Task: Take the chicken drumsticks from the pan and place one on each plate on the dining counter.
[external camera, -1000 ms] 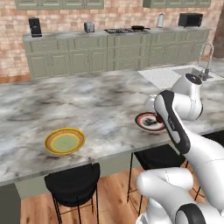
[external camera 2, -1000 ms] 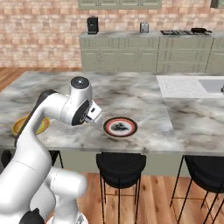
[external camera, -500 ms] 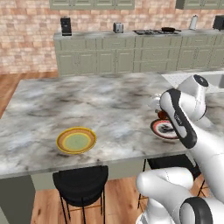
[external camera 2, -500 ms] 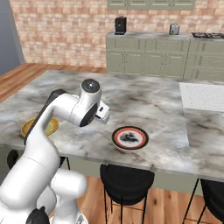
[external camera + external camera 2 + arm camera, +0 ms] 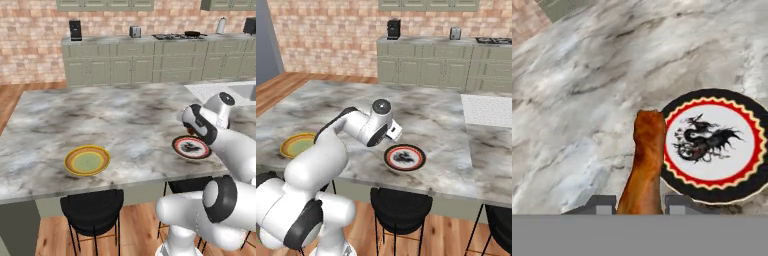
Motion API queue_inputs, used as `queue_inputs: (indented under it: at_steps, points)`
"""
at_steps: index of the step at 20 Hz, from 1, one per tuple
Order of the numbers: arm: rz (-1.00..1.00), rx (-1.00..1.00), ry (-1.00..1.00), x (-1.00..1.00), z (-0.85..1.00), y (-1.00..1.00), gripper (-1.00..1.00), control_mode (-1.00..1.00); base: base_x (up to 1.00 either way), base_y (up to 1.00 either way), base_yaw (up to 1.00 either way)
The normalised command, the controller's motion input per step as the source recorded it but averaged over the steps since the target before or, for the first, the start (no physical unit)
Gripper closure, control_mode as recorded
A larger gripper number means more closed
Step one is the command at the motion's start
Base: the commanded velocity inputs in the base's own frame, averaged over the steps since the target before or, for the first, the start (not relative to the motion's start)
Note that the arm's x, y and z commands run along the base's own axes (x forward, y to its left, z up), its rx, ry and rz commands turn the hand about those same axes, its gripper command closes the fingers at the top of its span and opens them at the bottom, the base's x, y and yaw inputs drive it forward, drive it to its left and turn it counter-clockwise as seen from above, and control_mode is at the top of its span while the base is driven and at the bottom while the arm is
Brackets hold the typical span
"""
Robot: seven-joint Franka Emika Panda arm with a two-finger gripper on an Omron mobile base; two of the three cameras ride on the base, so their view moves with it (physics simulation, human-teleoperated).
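My gripper (image 5: 640,202) is shut on a chicken drumstick (image 5: 647,160), an orange-brown piece that sticks out between the finger tips. It hangs over the marble dining counter (image 5: 100,120), just beside the left rim of the red-rimmed plate (image 5: 712,189), which has a white centre with a dark figure. In the left base view the hand (image 5: 192,127) sits right at that plate (image 5: 191,147). The yellow plate (image 5: 87,160) lies bare near the counter's front edge, far to the left. A dark pan (image 5: 192,34) sits on the hob at the back.
Black stools (image 5: 92,207) stand under the counter's front overhang. A white mat (image 5: 488,110) and a sink (image 5: 245,90) lie at the counter's right end. Grey-green cabinets (image 5: 150,67) with small appliances line the brick back wall.
The whole picture has shifted, so the base has moved along the counter. The gripper stays shut on the drumstick and remains beside the red-rimmed plate.
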Motion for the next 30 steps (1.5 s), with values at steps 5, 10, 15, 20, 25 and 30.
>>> queue_inputs:
  at_steps: [5, 10, 15, 20, 25, 30]
  points:
    - [-0.11, 0.0, 0.12, 0.72, -0.85, -0.79, 1.0, -1.0, 0.0, 0.0, 0.0]
    - [-0.05, -0.01, 0.06, 0.48, -0.84, -0.44, 1.0, -1.0, 0.0, 0.0, 0.0]
    - [-0.02, -0.01, 0.0, 0.15, -0.67, -0.26, 1.0, -1.0, 0.0, 0.0, 0.0]
    - [-0.03, -0.05, -0.01, 0.0, -0.61, -0.06, 1.0, -1.0, 0.0, 0.0, 0.0]
    - [-0.01, -0.01, -0.08, 0.0, -0.13, -0.07, -1.0, -1.0, 0.0, 0.0, 0.0]
    - [0.0, 0.0, -0.06, 0.37, 0.01, -0.27, -1.0, -1.0, 0.0, 0.0, 0.0]
